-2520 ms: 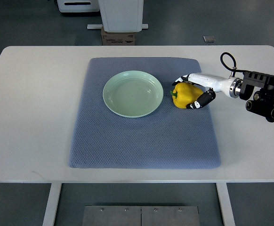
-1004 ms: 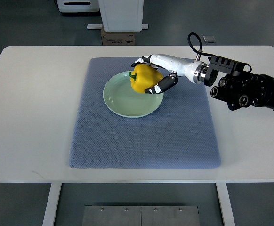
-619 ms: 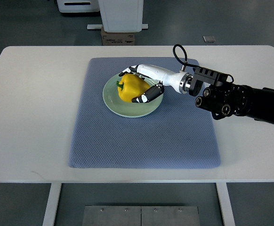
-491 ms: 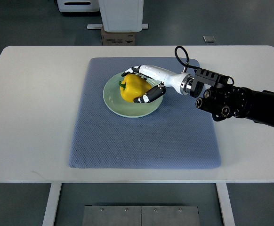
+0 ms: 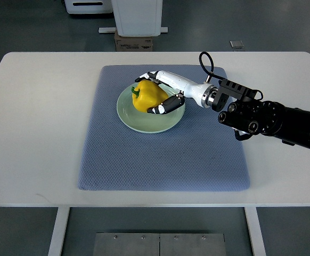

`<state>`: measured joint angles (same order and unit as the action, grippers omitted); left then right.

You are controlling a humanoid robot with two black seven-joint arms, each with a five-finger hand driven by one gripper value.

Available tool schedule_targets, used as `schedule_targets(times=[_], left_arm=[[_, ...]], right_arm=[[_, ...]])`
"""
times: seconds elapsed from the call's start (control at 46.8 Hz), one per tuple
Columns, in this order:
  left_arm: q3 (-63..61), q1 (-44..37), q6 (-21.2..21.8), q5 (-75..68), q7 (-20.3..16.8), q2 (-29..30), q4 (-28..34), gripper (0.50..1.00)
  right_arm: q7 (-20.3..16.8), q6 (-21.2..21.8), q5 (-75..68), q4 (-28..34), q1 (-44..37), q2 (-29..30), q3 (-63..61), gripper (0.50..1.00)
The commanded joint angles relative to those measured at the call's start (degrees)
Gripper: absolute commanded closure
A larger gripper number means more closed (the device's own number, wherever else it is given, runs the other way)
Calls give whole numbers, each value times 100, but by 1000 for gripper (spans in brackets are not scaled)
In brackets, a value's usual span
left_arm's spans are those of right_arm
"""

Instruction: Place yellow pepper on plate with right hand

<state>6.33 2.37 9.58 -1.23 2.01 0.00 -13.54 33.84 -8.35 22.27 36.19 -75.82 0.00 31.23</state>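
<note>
Where the pale green, glossy round plate (image 5: pixel 144 120) sits just above frame centre: a smooth, lobed yellow pepper (image 5: pixel 148 95) with a short green stem, over the plate's upper part, whether touching it or not unclear. Wrapped around the pepper, fingers (image 5: pixel 163 108) of the white-and-black right hand (image 5: pixel 163 93), holding it from the right. Behind the hand, a white forearm, a looped black cable (image 5: pixel 206 63) and bulky black arm housing toward the right edge. Underneath, a blue-grey woven mat (image 5: pixel 163 154) with rounded corners on a matte white table (image 5: pixel 38 133).
</note>
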Motion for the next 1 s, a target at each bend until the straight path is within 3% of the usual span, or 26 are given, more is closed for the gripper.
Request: schedule_targets(times=[0.0,0.534,0.983], left_arm=[[0,0,0,0,1,0,0,500],[0,0,0,0,1,0,0,500],[0,0,0,0,1,0,0,500]], right_arm=[[0,-9,-47,2,14,0,-20,515],[8,-18,-92,-42,225,0,-134,500],[8,-18,-92,-666,1130,0,-2841,500]])
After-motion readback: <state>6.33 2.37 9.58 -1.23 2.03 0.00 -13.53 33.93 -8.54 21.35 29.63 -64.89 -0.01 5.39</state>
